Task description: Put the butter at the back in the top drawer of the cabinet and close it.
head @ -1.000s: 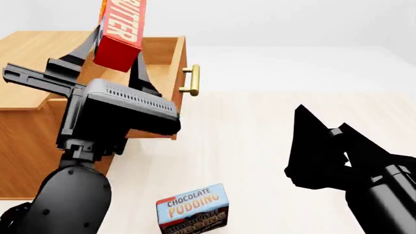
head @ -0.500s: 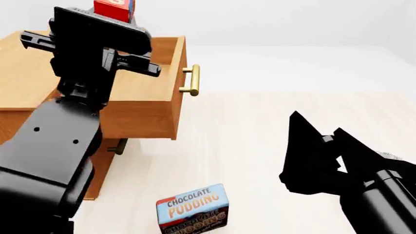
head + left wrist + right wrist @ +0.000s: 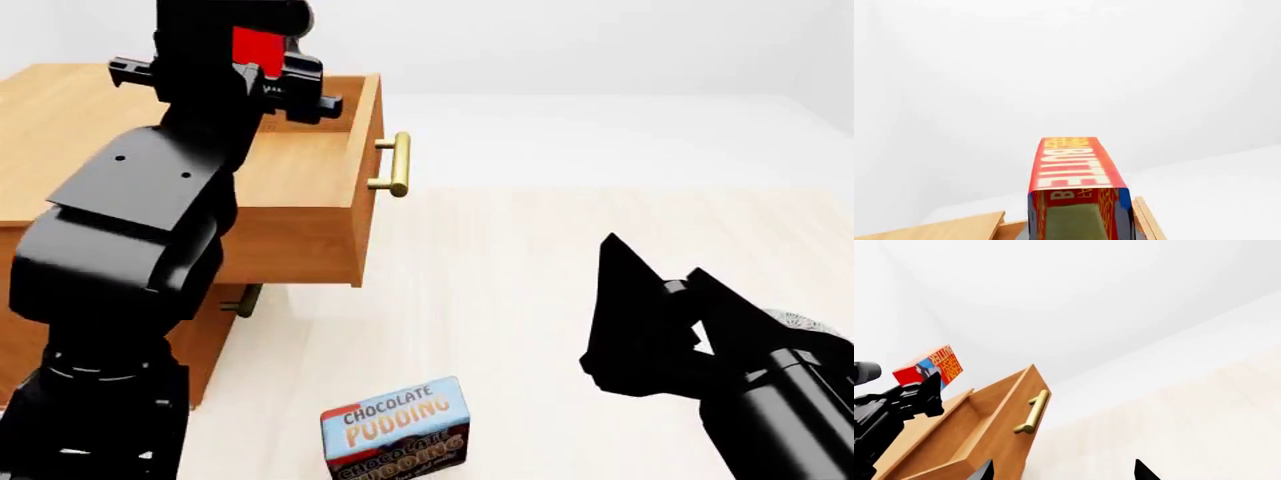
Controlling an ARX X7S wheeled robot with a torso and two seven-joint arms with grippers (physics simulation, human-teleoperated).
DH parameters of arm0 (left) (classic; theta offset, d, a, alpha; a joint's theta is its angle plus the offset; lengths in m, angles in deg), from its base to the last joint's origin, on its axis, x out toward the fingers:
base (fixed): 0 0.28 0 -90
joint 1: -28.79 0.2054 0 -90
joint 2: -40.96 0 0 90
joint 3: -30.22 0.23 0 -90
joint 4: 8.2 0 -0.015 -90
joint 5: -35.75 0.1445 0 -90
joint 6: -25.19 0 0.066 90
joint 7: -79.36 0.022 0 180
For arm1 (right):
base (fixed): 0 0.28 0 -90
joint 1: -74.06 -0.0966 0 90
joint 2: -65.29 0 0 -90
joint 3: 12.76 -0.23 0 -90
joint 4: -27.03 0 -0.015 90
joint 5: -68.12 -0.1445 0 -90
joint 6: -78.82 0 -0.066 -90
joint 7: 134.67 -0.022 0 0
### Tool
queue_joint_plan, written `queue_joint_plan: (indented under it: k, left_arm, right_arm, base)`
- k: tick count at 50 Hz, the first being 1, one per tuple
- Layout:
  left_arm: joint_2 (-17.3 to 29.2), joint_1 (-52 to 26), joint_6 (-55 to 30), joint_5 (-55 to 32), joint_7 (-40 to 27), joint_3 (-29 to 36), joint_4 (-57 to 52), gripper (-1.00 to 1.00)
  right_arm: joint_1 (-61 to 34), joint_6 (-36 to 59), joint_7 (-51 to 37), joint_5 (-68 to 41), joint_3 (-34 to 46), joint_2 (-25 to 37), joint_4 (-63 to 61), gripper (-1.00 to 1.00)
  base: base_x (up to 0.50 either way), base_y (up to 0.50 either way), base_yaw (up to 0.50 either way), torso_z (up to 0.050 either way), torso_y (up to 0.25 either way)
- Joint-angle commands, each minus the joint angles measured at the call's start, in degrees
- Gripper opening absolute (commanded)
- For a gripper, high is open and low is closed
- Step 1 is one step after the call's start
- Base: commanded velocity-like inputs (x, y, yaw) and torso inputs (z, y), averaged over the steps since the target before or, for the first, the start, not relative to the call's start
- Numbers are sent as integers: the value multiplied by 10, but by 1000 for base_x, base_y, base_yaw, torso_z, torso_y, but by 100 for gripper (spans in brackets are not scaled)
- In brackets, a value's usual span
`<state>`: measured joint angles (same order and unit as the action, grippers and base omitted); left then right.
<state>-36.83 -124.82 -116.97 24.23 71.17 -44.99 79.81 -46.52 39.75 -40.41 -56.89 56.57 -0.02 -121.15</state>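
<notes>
My left gripper [image 3: 251, 62] is shut on the butter [image 3: 260, 45], a red box, and holds it in the air above the open top drawer [image 3: 314, 210] of the cabinet [image 3: 54, 120]. In the left wrist view the butter [image 3: 1074, 170] stands out from the jaws, with the drawer's wall [image 3: 1147, 222] just below it. The right wrist view shows the butter [image 3: 927, 367] above the back of the drawer [image 3: 987, 425]. The brass handle [image 3: 391, 165] faces right. My right gripper [image 3: 651, 258] is open and empty, low at the right, well away from the cabinet.
A chocolate pudding box [image 3: 395, 428] stands on the pale floor at the front, between my arms. A lower drawer's handle [image 3: 244, 300] shows under the open drawer. My left arm hides much of the cabinet's front.
My left arm has risen and turned, carrying the butter from in front of the drawer to above it. The right gripper has barely moved.
</notes>
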Motion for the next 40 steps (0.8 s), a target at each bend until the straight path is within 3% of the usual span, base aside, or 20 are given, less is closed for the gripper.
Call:
queue_joint_plan:
  k: [1,16,40]
  left_arm:
    - [-15,-63,-3,28,-20,11,103,-100]
    - [-28,-108,-51,31,-11,44,178,-100]
    - [-39,-116,-77,-4,-25,-20,226,-100]
  right_arm:
    - [10,3,13,2,-10,6,5,100]
    - [21,1,23,-5,-23,19,4,100]
    - [38,11,42,7,-30,16,9,100]
  base:
    - [0,0,0,0,0]
    - [0,0,0,1,1]
    - [0,0,0,0,2]
